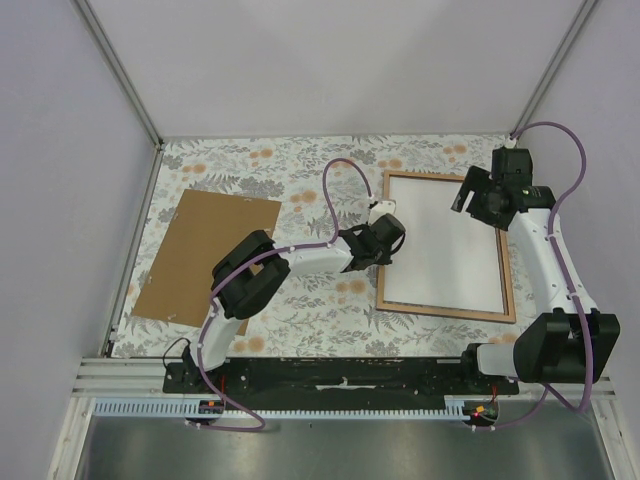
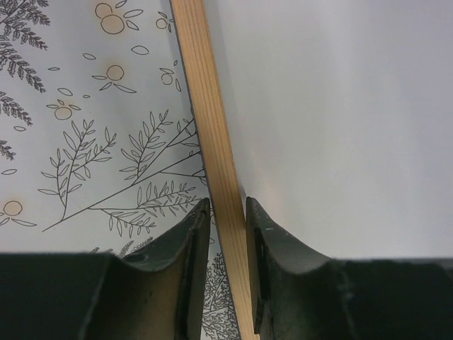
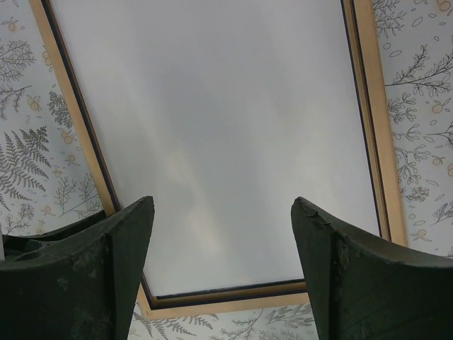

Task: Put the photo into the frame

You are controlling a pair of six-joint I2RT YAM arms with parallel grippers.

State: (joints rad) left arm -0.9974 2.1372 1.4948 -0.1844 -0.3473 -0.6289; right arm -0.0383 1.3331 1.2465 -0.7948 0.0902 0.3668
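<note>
Left tool (image 2: 228,205) clamps the light wooden left rail of the frame (image 2: 204,85), with one finger on the side of the leaf-patterned bench (image 1: 300,170) and the other on the side of the photo (image 1: 445,240). The photo lies white side up inside the frame, at centre right of the overhead view. Right tool (image 3: 221,204) hangs wide open above the frame's upper right corner. A brown backing panel (image 1: 208,255) lies well apart at left.
</note>
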